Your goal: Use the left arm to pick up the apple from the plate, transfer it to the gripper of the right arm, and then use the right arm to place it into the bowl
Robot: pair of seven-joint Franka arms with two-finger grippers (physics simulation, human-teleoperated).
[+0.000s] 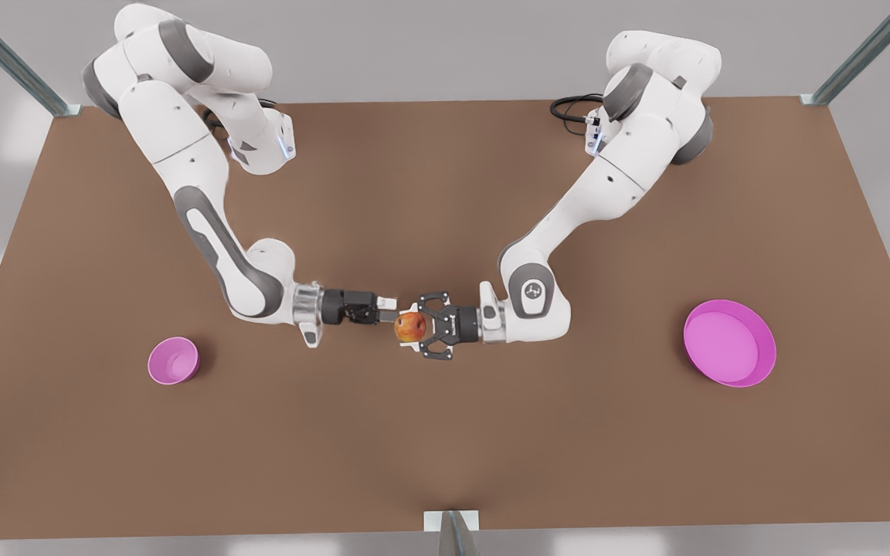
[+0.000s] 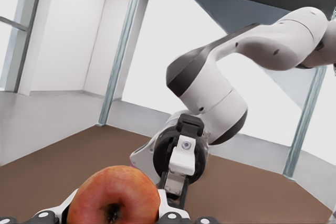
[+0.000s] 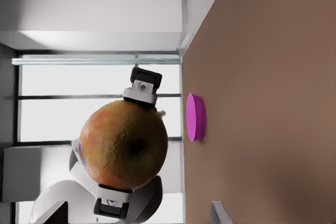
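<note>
The red-orange apple (image 1: 410, 327) hangs over the middle of the table, and my left gripper (image 1: 408, 328), on the front view's right arm, is shut on it. The left wrist view has the apple (image 2: 114, 196) close up. In the right wrist view the apple (image 3: 124, 145) sits between the left gripper's fingertips (image 3: 140, 88). My right gripper (image 1: 391, 307), on the front view's left arm, points at the apple from just beside it, open and not touching. It faces the left wrist view as the right gripper (image 2: 181, 166). The magenta plate (image 1: 723, 340) (image 3: 195, 117) lies at the front view's right. The pink bowl (image 1: 173, 361) stands at its left.
The brown table (image 1: 445, 448) spreads wide around both arms. Metal frame posts (image 1: 862, 54) stand at the back corners, and a small bracket (image 1: 451, 525) sits at the front edge. A black cable (image 1: 572, 108) loops beside the base of the left arm.
</note>
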